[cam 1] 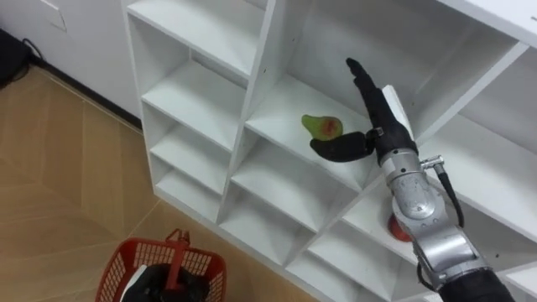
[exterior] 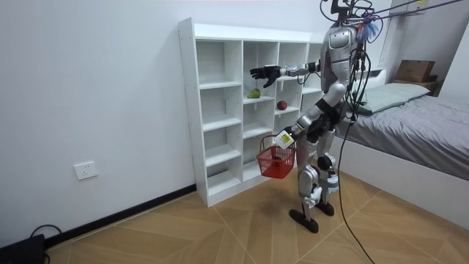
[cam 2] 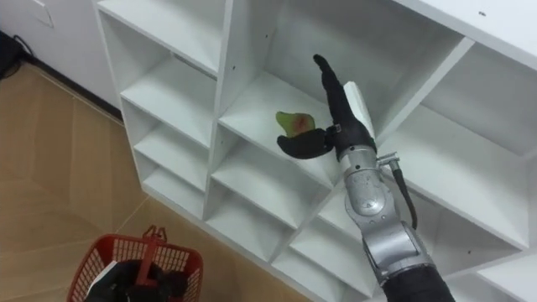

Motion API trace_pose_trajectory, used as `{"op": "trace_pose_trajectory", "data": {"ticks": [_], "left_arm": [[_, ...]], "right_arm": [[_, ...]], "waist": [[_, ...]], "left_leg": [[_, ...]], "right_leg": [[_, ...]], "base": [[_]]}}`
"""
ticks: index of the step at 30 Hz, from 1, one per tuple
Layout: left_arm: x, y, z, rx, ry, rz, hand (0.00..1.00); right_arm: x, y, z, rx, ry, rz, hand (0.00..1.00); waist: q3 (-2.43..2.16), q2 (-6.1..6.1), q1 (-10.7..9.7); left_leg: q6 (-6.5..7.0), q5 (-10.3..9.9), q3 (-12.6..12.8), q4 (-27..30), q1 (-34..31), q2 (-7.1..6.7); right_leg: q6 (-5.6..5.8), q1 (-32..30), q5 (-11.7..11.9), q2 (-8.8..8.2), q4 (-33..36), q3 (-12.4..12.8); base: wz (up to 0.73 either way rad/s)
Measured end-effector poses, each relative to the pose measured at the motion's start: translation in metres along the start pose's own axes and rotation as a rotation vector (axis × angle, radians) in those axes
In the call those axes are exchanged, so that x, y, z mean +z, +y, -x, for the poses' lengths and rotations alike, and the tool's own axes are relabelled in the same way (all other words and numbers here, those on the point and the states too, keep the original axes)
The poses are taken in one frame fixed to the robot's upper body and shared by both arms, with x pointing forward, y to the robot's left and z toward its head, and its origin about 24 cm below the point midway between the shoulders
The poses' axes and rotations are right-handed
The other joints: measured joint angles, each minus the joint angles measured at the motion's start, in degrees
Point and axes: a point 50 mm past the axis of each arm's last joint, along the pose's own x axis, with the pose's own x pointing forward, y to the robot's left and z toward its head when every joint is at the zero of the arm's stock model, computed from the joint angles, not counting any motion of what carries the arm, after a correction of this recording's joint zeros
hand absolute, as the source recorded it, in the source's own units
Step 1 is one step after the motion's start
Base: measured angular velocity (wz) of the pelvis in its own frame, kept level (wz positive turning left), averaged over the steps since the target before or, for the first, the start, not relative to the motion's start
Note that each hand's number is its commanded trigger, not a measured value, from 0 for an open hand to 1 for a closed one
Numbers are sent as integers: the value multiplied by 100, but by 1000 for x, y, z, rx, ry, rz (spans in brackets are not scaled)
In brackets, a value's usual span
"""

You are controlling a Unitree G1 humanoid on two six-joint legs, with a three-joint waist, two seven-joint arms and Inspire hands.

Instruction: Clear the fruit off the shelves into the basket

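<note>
A green pear-like fruit with a red blush lies in a middle compartment of the white closet shelf. My right hand reaches into that compartment, open, its fingers straight just right of the fruit and its thumb spread in front of it. I cannot tell whether they touch. One compartment to the right and lower, a red apple is half hidden by my forearm. My left hand is shut on the handle of a red basket that hangs low at my left.
I stand close in front of the shelf unit on a wooden floor. A bed with a cardboard box beyond it stands behind me at the room view's right. The other neighbouring compartments hold nothing.
</note>
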Motion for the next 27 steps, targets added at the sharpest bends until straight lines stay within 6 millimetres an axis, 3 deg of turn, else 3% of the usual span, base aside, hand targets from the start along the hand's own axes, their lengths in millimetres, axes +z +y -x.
{"op": "trace_pose_trajectory", "data": {"ticks": [12,21,27], "left_arm": [[-1,0,0,-35,30,-6,100],[-2,3,1,-36,35,-34,100],[-2,6,1,-24,37,-40,100]], "right_arm": [[-8,-2,-8,4,60,7,0],[-10,-5,-17,-6,106,-16,0],[-12,-6,-19,-13,119,-11,0]], "waist": [[-28,-50,2],[-24,-145,1],[-16,-141,12]], "left_leg": [[6,-3,1,43,-4,-15],[13,-9,-16,138,-59,-20],[23,-22,-29,200,-163,-24]], "right_leg": [[4,13,-2,-16,19,-6],[4,13,-2,-29,26,-25],[5,-60,-1,-33,27,-16]], "base": [[0],[1],[0]]}}
